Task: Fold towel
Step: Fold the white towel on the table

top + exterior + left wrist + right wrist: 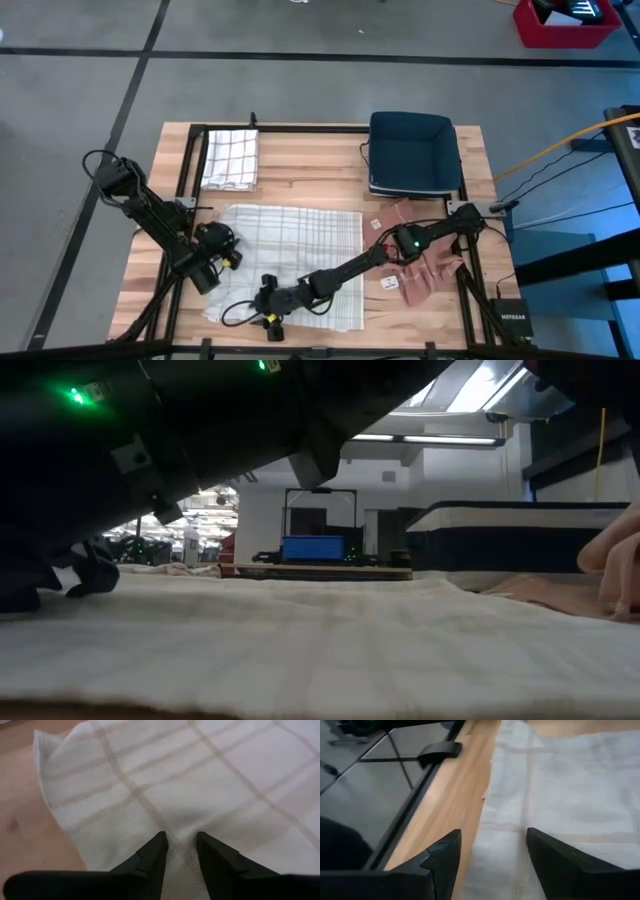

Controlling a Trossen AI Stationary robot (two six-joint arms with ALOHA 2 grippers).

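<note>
Where its weave bunches, checked cloth towel (200,785) meets left pincer (181,851).

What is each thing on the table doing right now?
White towel: spread flat, not yet folded.
Checked towel: folded, at the far edge.
Pink cloth: crumpled.
Blue bin: looks empty.
Left gripper: fingers narrowly apart, pinching at the white towel.
Right gripper: open over the white towel's edge.

Wooden table (300,180) bearing spread towel (290,262), folded towel (230,158), blue bin (411,150), pink cloth (425,265).
</note>
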